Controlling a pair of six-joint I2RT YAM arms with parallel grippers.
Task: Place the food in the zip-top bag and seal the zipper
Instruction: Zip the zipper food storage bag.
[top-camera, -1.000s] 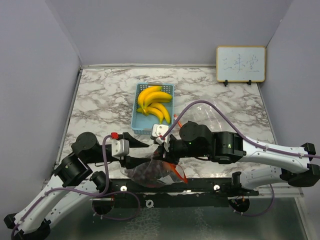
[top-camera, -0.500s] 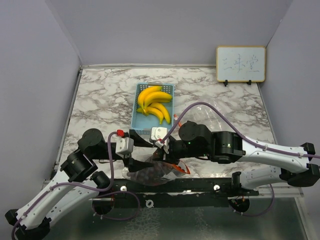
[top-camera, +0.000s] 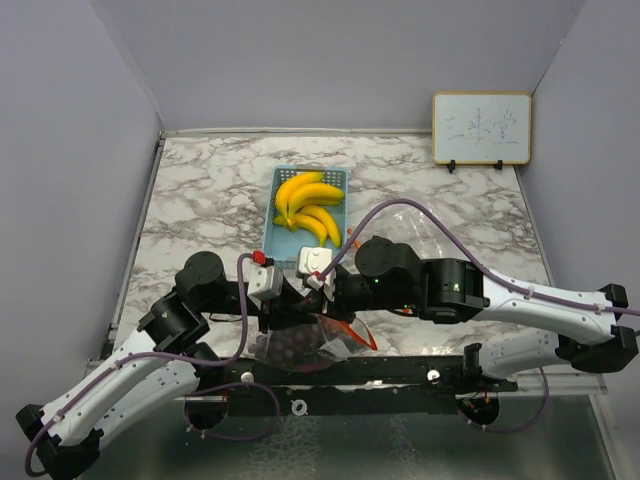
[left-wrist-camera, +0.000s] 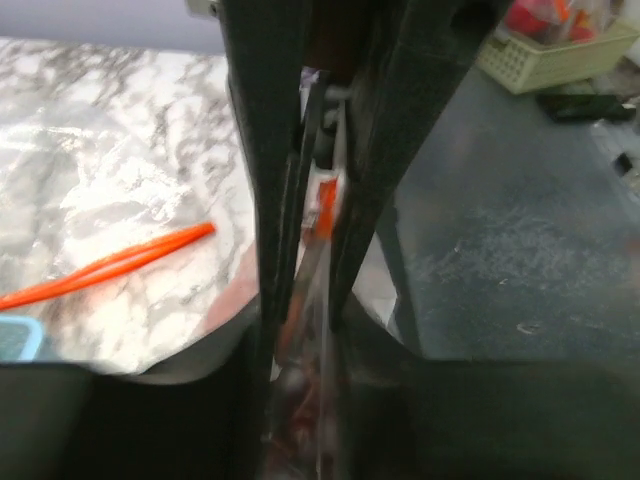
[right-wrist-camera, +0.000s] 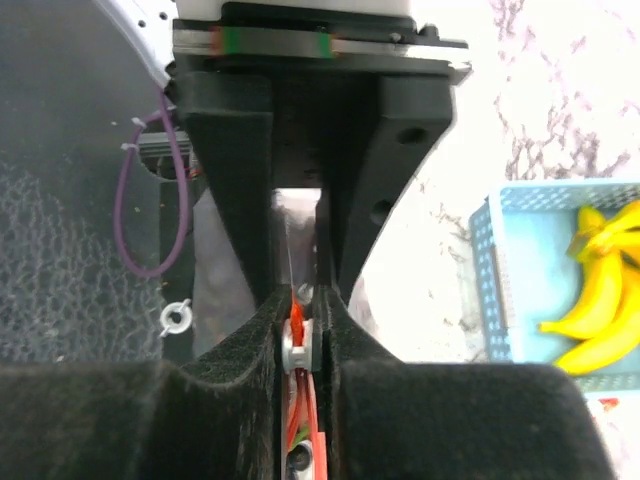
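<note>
The clear zip-top bag (top-camera: 300, 345) hangs at the table's near edge with the dark purple grape cluster (top-camera: 288, 345) inside. My left gripper (top-camera: 297, 305) is shut on the bag's top edge (left-wrist-camera: 318, 300). My right gripper (top-camera: 322, 297) faces it and is shut on the white zipper slider (right-wrist-camera: 297, 342) on the orange zipper (right-wrist-camera: 306, 430). More orange zipper (left-wrist-camera: 110, 265) lies over the marble. The yellow bananas (top-camera: 308, 205) sit in the blue mesh basket (top-camera: 282, 245), and they also show in the right wrist view (right-wrist-camera: 600, 300). I cannot make out the red fruit or the magenta vegetable.
A small whiteboard (top-camera: 481, 128) stands at the back right. Grey walls close in the marble table (top-camera: 200, 200) on three sides. The black frame rail (top-camera: 400, 375) runs just in front of the bag. The basket is behind my right gripper.
My left arm has swung right and forward until its gripper meets the right gripper at the bag's top. The right gripper has stayed nearly still. The bag's top edge is now pinched between them.
</note>
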